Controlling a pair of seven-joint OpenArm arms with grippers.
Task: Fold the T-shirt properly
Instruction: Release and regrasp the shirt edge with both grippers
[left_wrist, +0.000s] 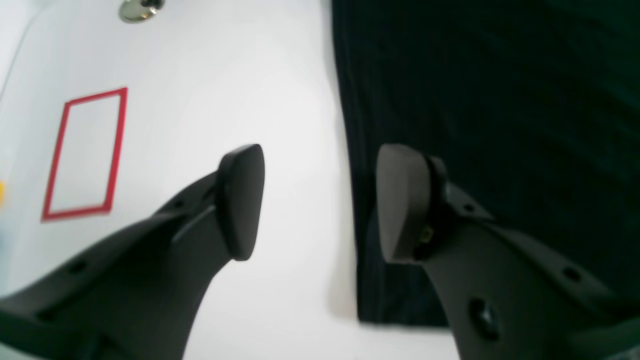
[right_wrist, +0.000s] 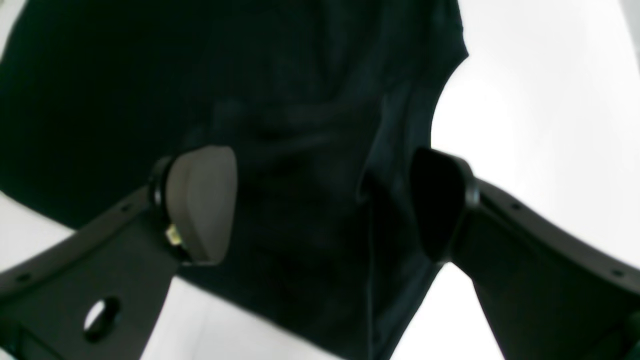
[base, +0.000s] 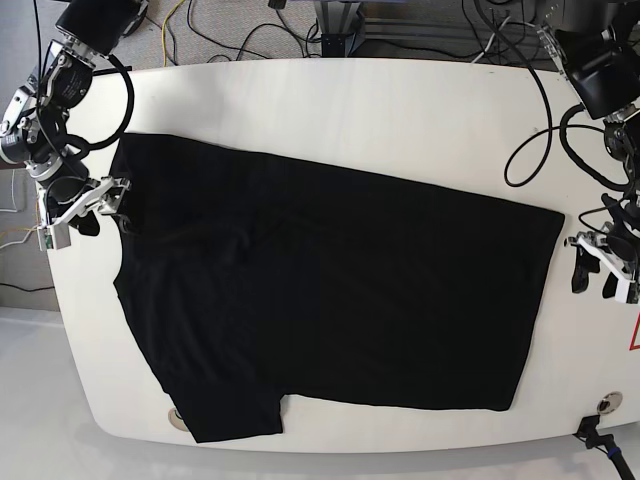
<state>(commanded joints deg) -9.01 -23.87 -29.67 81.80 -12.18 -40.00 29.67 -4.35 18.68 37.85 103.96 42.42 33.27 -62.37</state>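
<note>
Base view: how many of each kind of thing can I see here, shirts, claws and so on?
T-shirt: 1, black, spread on the white table
Claws: 2, the left claw and the right claw, both open
Red tape rectangle: 1, seen whole only by the left wrist
Total: 4

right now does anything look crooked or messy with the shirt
Yes. The T-shirt lies slanted across the table, not square to it. Its near-left sleeve lies close to the table's front edge, and the cloth is wrinkled near the right end effector.
</note>
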